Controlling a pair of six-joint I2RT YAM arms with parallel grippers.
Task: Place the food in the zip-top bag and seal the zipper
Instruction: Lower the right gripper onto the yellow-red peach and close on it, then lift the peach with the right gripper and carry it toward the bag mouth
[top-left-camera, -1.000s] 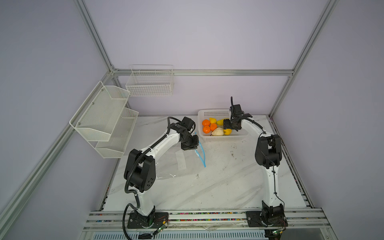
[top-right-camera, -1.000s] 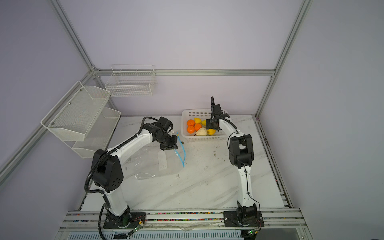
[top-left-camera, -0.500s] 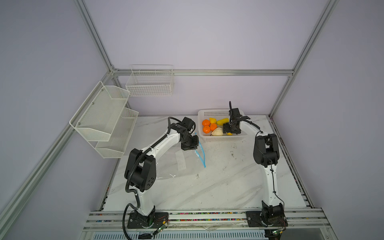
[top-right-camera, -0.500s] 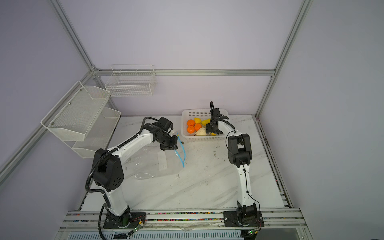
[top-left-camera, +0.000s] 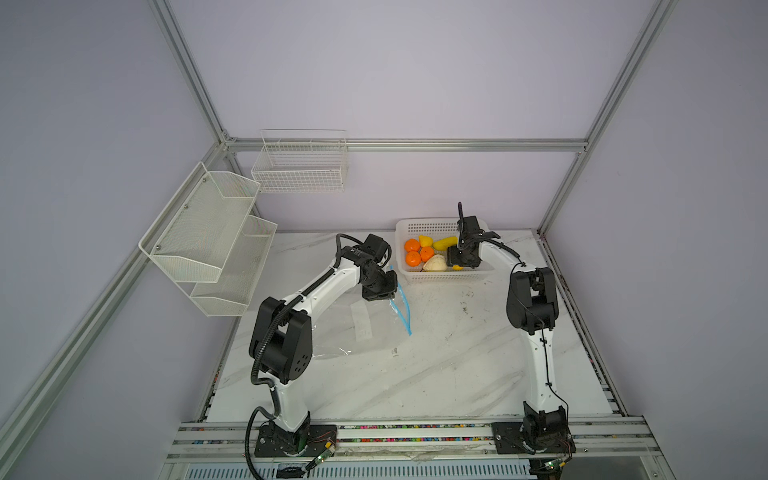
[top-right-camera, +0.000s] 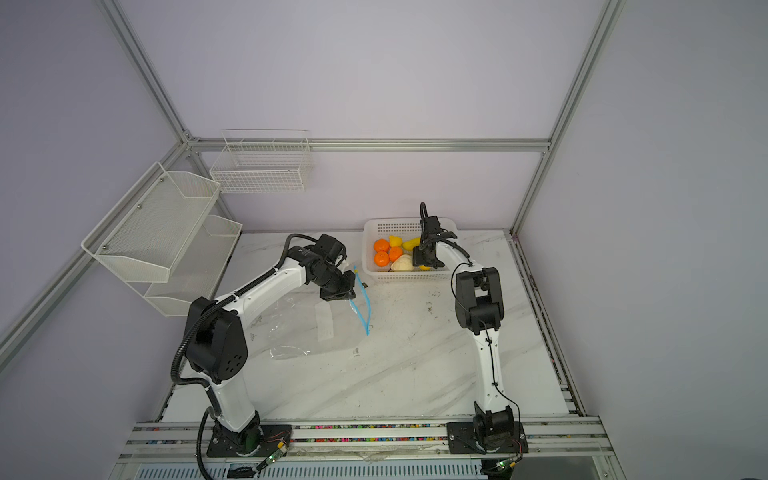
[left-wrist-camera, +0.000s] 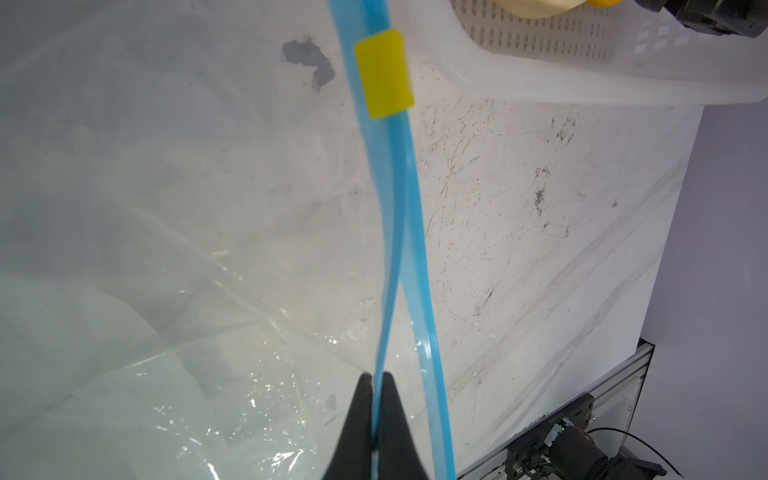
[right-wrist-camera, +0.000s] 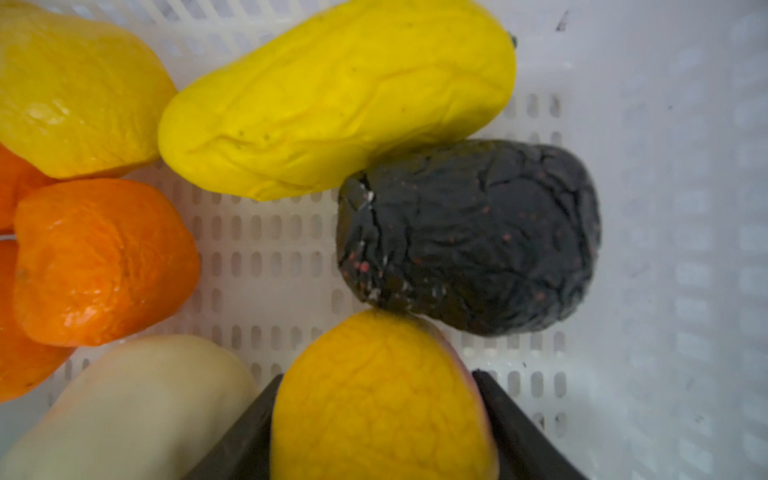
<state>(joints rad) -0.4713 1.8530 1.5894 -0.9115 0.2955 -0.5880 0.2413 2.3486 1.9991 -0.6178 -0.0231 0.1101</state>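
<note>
**A:** so what was seen over on the left?

**B:** A white mesh shelf (top-left-camera: 208, 232) was mounted on the left wall. On the marble table (top-left-camera: 436, 357), a clear bag (top-left-camera: 353, 328) was spread out crinkled in front of the left arm. The left gripper (left-wrist-camera: 376, 386) was clamped tight on one lip of the blue zipper (left-wrist-camera: 401, 199). That lip was pulled away from the other, so the mouth was parted a bit. The little yellow tab (left-wrist-camera: 384, 72) was parked at the zipper end nearest the basket.

**A:** ok, and further right?

**B:** All the food was sat in the white basket (top-left-camera: 419, 226) at the back of the table. Three tangerines (top-left-camera: 412, 259) were bunched at its left end, with a cream bulb (top-left-camera: 435, 263) just beside them. A long yellow piece (right-wrist-camera: 332, 104) was leaned against a dark lump (right-wrist-camera: 469, 237). The right gripper (right-wrist-camera: 378, 378) was dropped into the basket. Its fingers (right-wrist-camera: 511, 424) were pressed against both sides of a yellow fruit (right-wrist-camera: 374, 419), which was touching the dark lump.
</note>
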